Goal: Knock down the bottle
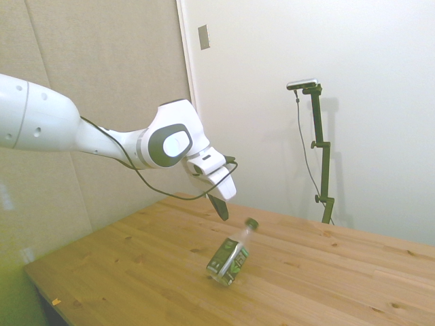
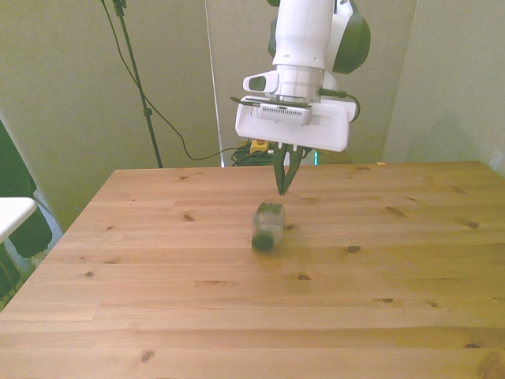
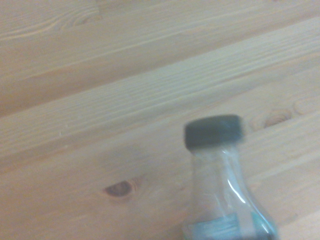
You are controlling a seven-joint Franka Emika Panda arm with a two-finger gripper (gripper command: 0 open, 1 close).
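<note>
The bottle (image 1: 230, 258) is a small clear plastic one with a dark green cap and a green label. It leans steeply over on the wooden table (image 1: 136, 265), its cap pointing away from the arm, and it looks motion-blurred. In the front view the bottle (image 2: 267, 226) is a blurred shape near the table's middle. My gripper (image 1: 222, 209) hangs just above and behind the cap, apart from it, with its dark fingers together. The front view shows the gripper (image 2: 282, 186) shut and empty above the bottle. The wrist view shows the bottle's cap and neck (image 3: 214, 131) close up, tilted over bare wood.
The table's near edge (image 1: 47, 288) lies at the side view's lower left. A white object (image 2: 12, 213) sits off the table at the front view's left. Cables hang behind the far edge.
</note>
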